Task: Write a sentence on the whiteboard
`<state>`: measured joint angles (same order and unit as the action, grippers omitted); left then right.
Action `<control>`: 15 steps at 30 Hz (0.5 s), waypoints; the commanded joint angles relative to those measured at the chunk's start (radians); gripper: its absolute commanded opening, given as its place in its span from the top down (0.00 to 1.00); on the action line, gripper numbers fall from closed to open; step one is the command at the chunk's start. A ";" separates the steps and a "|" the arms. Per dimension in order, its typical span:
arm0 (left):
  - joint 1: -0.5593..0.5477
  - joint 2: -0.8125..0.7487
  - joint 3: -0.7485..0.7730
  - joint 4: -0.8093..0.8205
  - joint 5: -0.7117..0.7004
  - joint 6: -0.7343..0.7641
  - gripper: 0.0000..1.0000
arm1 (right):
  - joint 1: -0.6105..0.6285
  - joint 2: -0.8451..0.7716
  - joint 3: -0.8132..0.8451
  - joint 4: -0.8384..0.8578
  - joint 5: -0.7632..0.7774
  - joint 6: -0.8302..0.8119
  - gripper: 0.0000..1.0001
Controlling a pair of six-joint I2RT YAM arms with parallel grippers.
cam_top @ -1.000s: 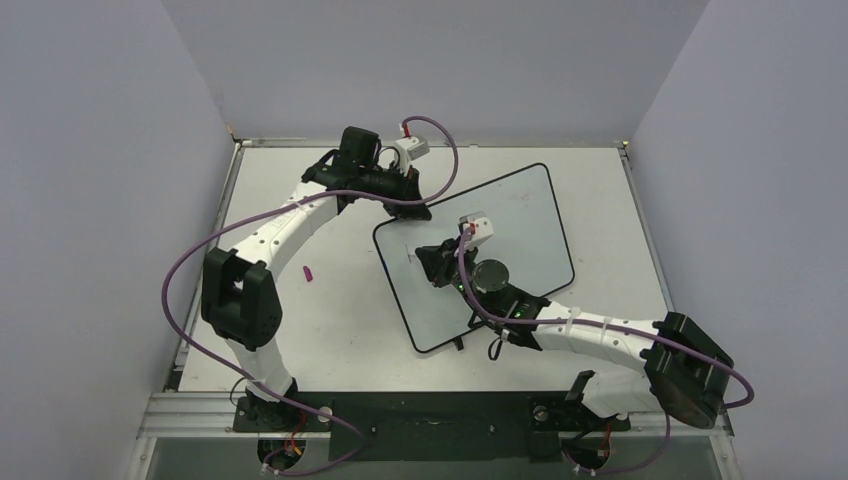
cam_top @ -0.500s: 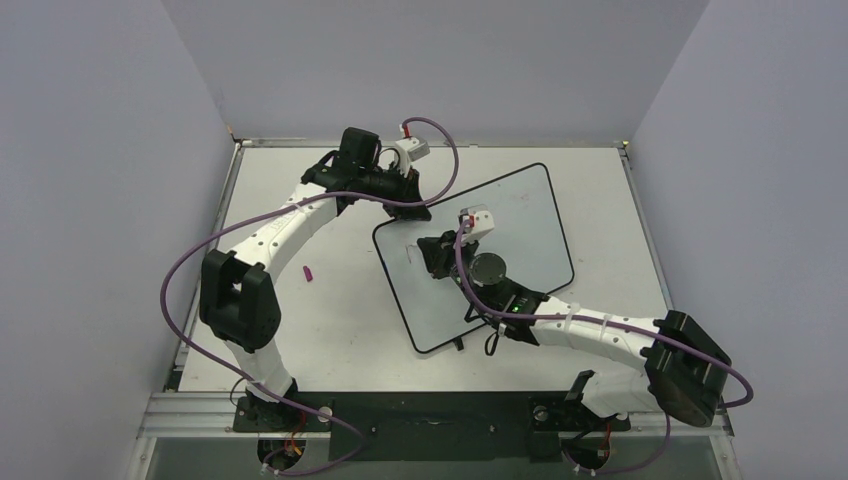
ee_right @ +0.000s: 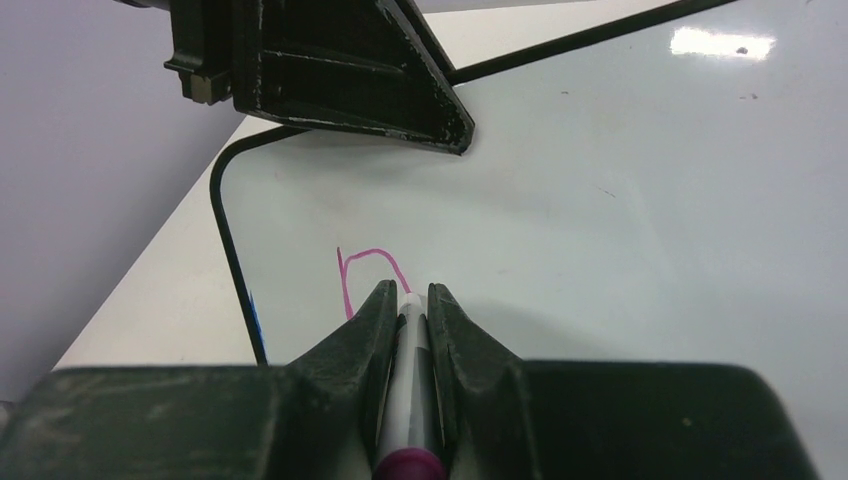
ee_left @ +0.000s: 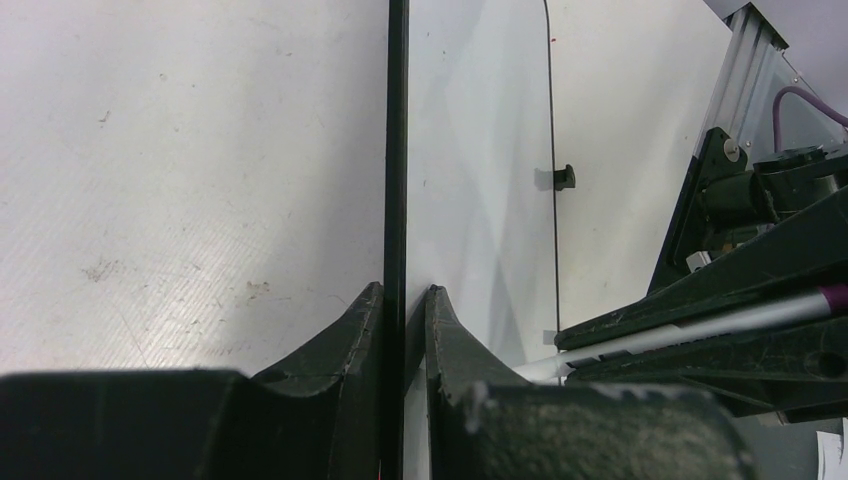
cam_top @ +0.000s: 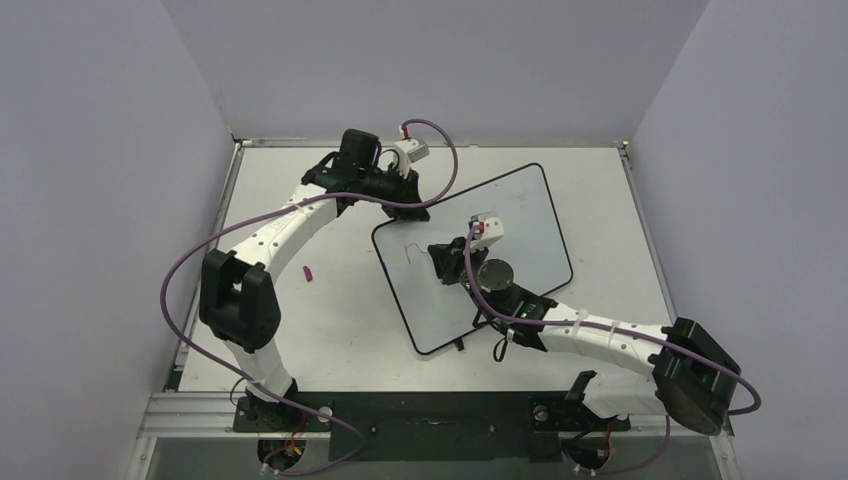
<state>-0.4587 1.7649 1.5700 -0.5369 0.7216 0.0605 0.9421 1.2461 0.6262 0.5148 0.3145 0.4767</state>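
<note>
Pink strokes, the first of the sentence (ee_right: 343,285), lay on the whiteboard (cam_top: 520,215) near its left corner. The board was held tilted and skewed above the table (cam_top: 330,320). My right gripper (ee_right: 408,295) was pinched on the marker (ee_right: 408,370), whose tip touched the board at the end of the looped stroke. My left gripper (ee_left: 400,295) was clamped on the board's black-framed edge. A pink bit (cam_top: 308,272) lay on the table left of the board, apart from it
</note>
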 commanded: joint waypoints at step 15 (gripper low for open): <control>-0.006 0.006 -0.074 0.057 -0.104 0.165 1.00 | -0.003 -0.133 -0.049 -0.086 0.022 0.008 1.00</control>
<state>-0.4545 1.7615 1.5303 -0.4820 0.7181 0.0700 0.9421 1.1889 0.5869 0.4274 0.3145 0.4900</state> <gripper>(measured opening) 0.127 0.102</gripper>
